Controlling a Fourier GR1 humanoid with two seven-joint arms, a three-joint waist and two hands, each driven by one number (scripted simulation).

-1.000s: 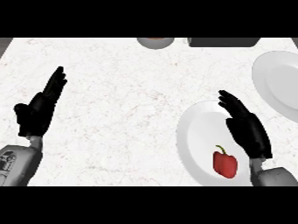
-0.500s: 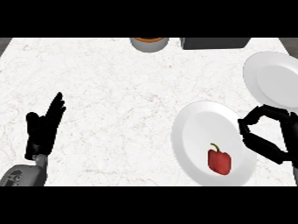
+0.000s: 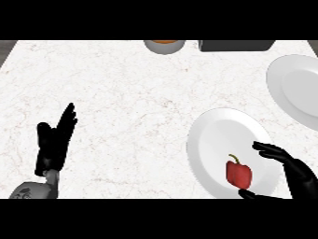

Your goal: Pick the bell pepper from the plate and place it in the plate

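Right hand has dropped in beside the bell pepper since half a second ago. Back then it sat higher up, between the two plates, fingers curled into a loose ring. Now it's low at the near plate's right side, fingers spread toward the pepper from the right, thumb coming under near the pepper's bottom end. Open, bracketing, holding nothing. I can't tell if any fingertip actually touches the pepper; looks just beside it.

Pepper is red, green stem pointing up-left, lying on the lower right part of the near plate. It hasn't shifted on the plate compared with the earlier views.

Far plate sits up and to the right, well apart from the pepper, nothing on it. I'd take that as the drop target.

Left hand is resting at the lower left, fingers straight and up, open. It's well apart from both plates.

Also on the counter: a grey bowl with something orange in it at the top edge, and a dark box next to it.

My read: approach is done and this is pre-grasp. Next step is to close round the pepper, then lift. Risk: fingers could nudge the pepper left across the smooth plate instead of capturing it.
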